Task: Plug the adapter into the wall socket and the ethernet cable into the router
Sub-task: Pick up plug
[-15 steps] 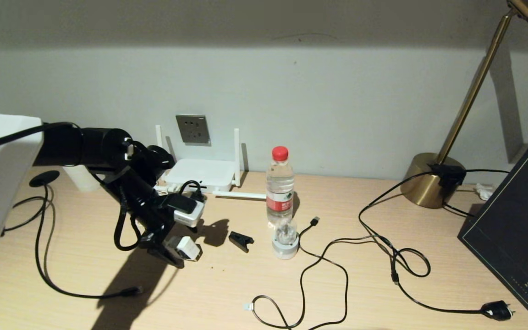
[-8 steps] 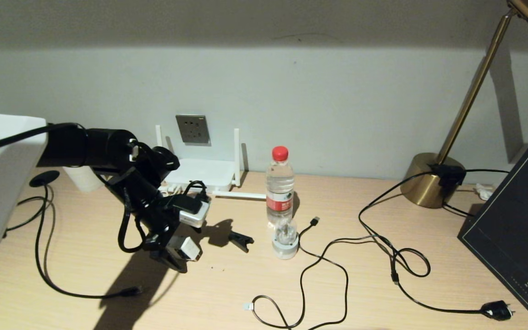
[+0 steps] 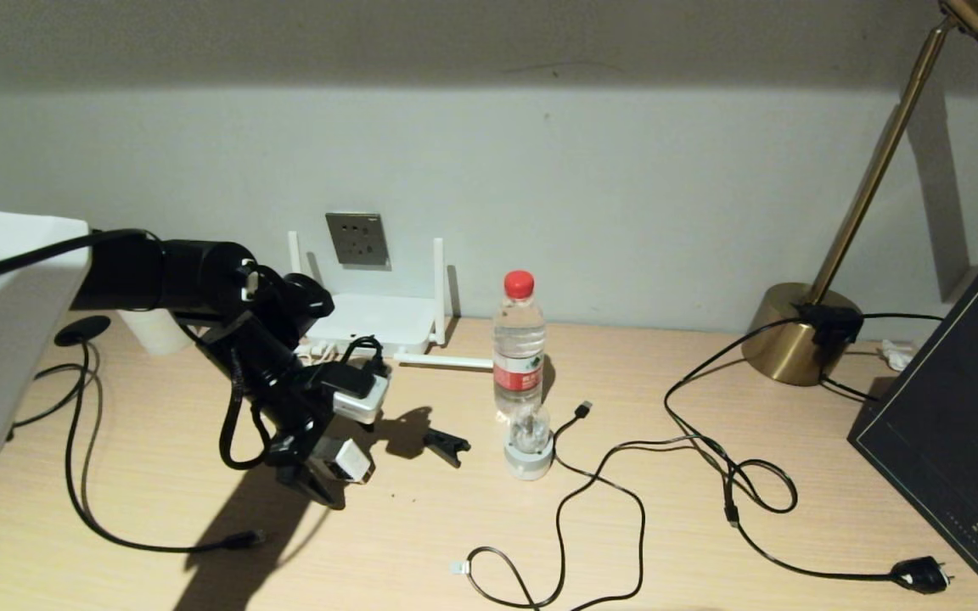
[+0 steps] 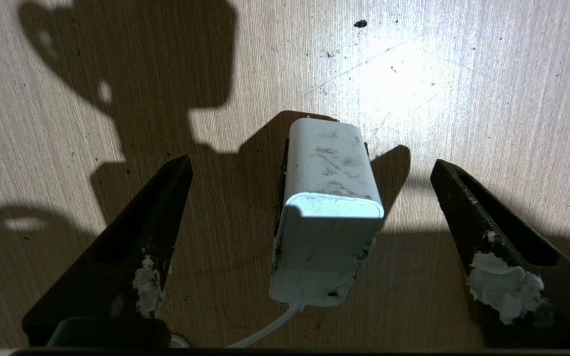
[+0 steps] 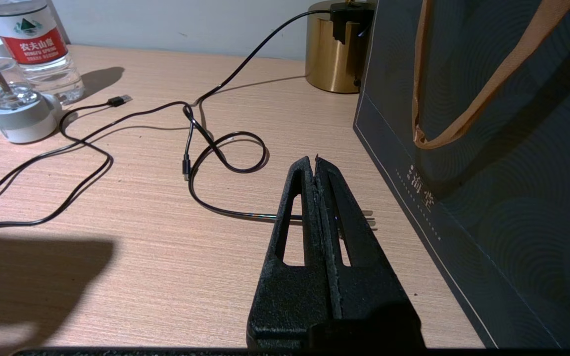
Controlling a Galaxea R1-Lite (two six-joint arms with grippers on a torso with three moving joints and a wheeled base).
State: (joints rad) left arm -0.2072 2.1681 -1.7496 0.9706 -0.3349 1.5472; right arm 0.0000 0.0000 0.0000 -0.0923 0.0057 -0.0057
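Note:
The white adapter (image 4: pixel 327 207) lies on the wooden desk with its thin white cord trailing toward the wrist. My left gripper (image 4: pixel 310 160) is open, one finger on each side of the adapter with a clear gap both ways. In the head view the left gripper (image 3: pixel 343 467) is low at the adapter (image 3: pixel 346 458), in front of the router (image 3: pixel 370 318). The grey wall socket (image 3: pixel 357 239) is on the wall above the router. The ethernet cable's clear connector (image 3: pixel 458 567) lies near the front edge. My right gripper (image 5: pixel 314 163) is shut and empty, parked beside the bag.
A water bottle (image 3: pixel 519 348), a small domed white gadget (image 3: pixel 528 443) and a black clip (image 3: pixel 446 445) stand right of the left gripper. Black cables, a USB tip (image 3: pixel 582 410) and a mains plug (image 3: pixel 922 575) cross the desk. A brass lamp base (image 3: pixel 799 331) and dark bag (image 3: pixel 956 424) sit right.
The left arm has shifted slightly to the right and toward the front edge over the last second, then held. The adapter stays on the desk.

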